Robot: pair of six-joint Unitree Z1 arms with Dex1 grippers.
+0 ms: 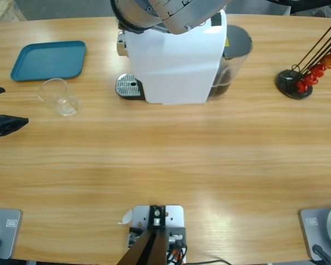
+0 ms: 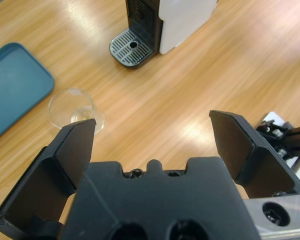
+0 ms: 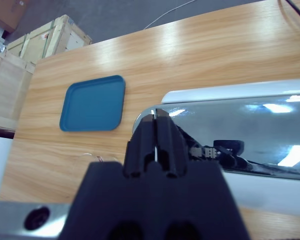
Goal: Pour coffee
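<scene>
No coffee is in view. An empty clear glass cup [image 1: 58, 97] [image 2: 73, 107] stands on the table left of the white coffee machine [image 1: 174, 63] [image 2: 185, 17]. The machine's drip grate [image 1: 128, 85] [image 2: 132, 46] has nothing on it. My left gripper [image 1: 3, 107] [image 2: 152, 125] is open at the table's left edge, a short way from the cup, and holds nothing. My right gripper [image 3: 155, 119] is shut, its tips at the end of the machine's chrome lever [image 3: 240, 135]. From above, that arm [image 1: 165, 14] hangs over the machine's top.
A blue tray [image 1: 48, 59] [image 2: 10, 85] [image 3: 93, 103] lies at the back left, behind the cup. A black capsule stand [image 1: 295, 83] with red capsules is at the right. Bare wooden table [image 1: 171, 160] stretches in front of the machine.
</scene>
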